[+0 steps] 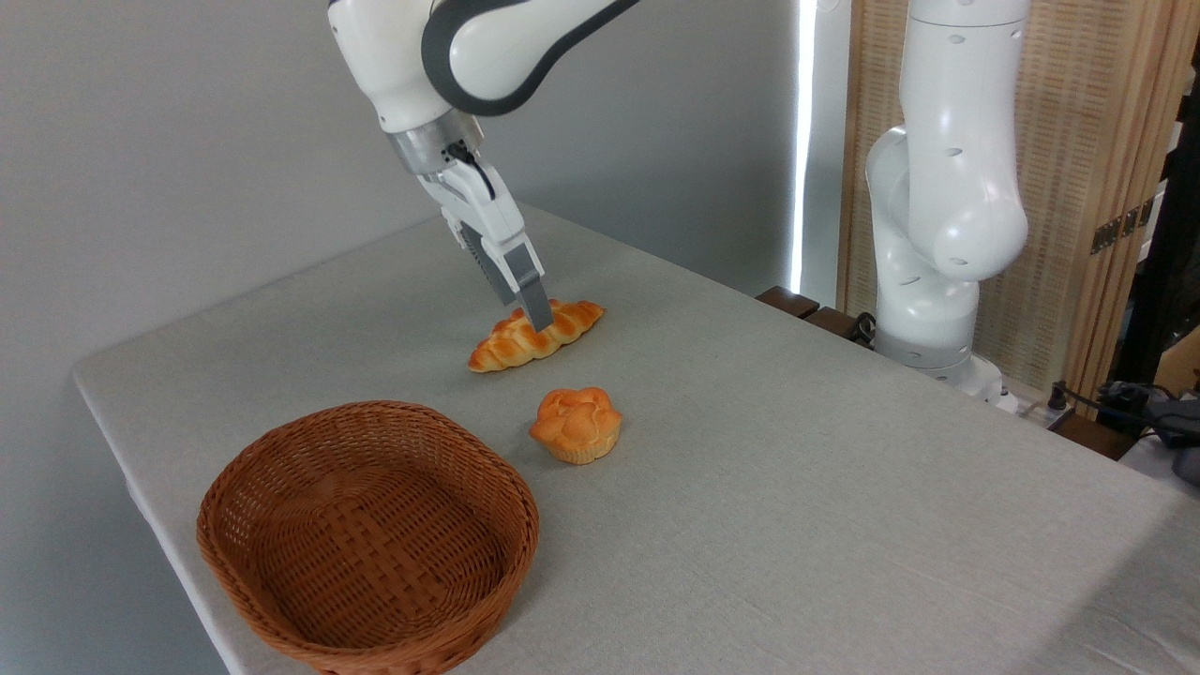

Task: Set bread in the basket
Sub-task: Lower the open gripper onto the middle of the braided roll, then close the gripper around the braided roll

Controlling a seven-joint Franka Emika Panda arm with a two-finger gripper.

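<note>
Reaching down at a slant from the upper left, a white Franka arm has its two-finger gripper (536, 319) at the middle of the braided loaf (537, 336), which lies on the grey table (844, 487) beyond the wicker basket (367, 536). Only the near finger (525, 281) shows clearly, its tip touching or just over the loaf's top; the other finger is harder to make out behind it, but the fingers are spread open, not yet pinching the bread.

The loaf sits flat, running diagonally, well apart from the basket and farther back. Between loaf and basket, a little to the basket's right, stands a small round flower-topped bun (576, 425) (not the piece wanted). The basket is empty, nearest the camera at the table's front left corner.

The step in hand looks like the grasp. To do it well, the fingers should straddle the loaf across its narrow width, near its middle so it lifts level instead of tipping by one tapered end. The loaf looks soft or light, so a gentle close seems wise. Once held, it should be raised high enough to clear both the bun and the basket's thick braided rim, then carried toward the basket's centre and set down lengthwise along the oval, where it should fit easily.
</note>
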